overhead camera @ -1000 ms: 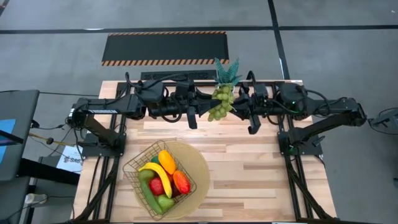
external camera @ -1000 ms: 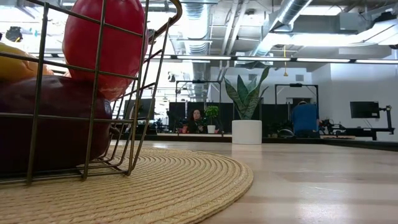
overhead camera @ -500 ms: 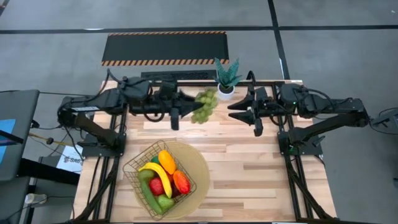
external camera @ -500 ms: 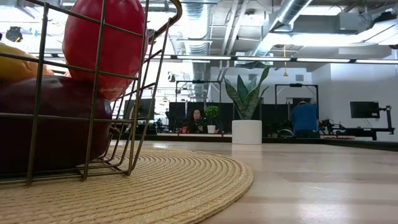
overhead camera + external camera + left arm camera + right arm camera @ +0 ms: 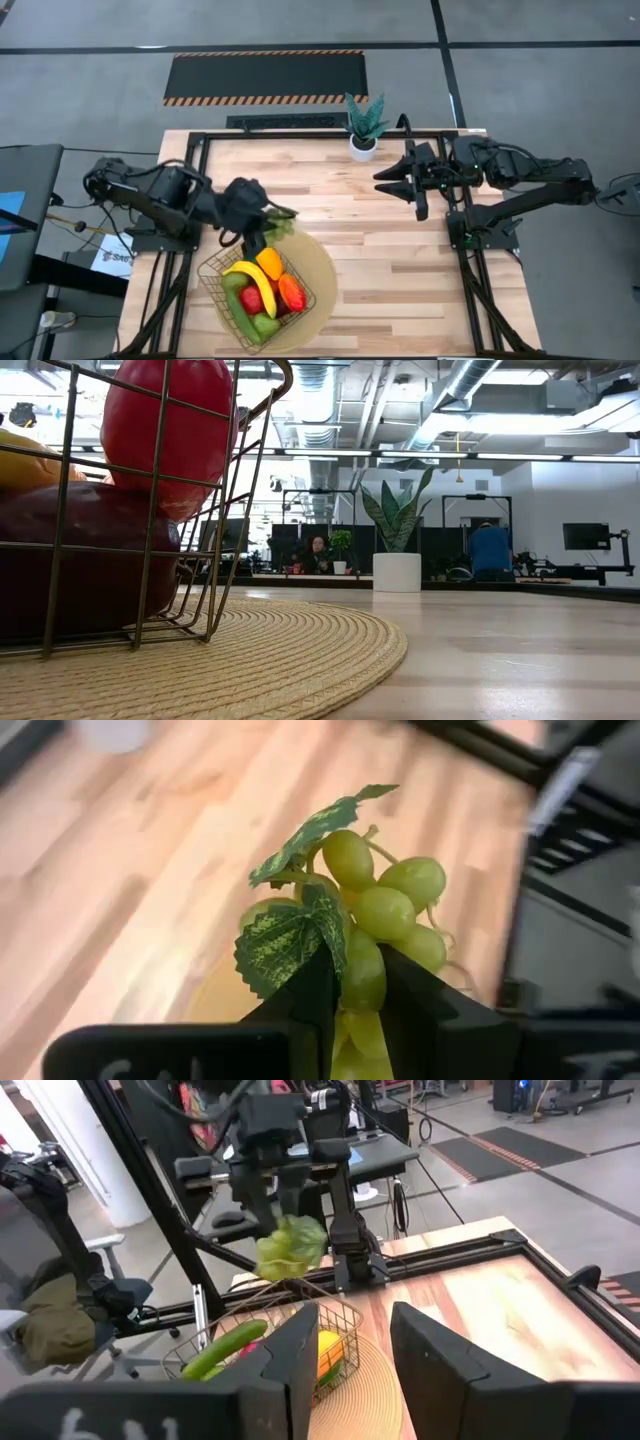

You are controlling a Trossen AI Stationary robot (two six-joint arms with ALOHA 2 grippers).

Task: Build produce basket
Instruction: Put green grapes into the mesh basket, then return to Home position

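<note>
Clearly the step in hand is setting the green grapes [image 5: 385, 915] into the basket [image 5: 215, 272]. The left gripper [image 5: 352, 982] has its jaws clamped narrow on the bunch near the stem and leaves, and in the high view it hangs at the basket's far rim, by the corner nearest the counter's middle, with the grapes [image 5: 278, 226] just peeking out beside it. The basket sits on the round tan mat [image 5: 325, 270] at the near left of the counter [image 5: 420, 290] and already holds a yellow banana [image 5: 250, 274], an orange fruit [image 5: 268, 261], a red apple [image 5: 252, 299], a red-orange mango [image 5: 292, 292] and green pieces along its near side.

To do this well, I judge the bunch should travel a little farther inward, over the fruit pile and clear of the wire rim, before the jaws part. The pile is nearly full, so the grapes are best lowered until they rest on the banana and orange fruit; dropped from height they may roll or drape over the rim. A loose bunch can also snag the mesh, so a straight descent is safer than a sweep.

The right gripper [image 5: 412, 183] waits at the far right of the counter, near the potted plant [image 5: 364, 126], jaws partly open and holding nothing.
</note>
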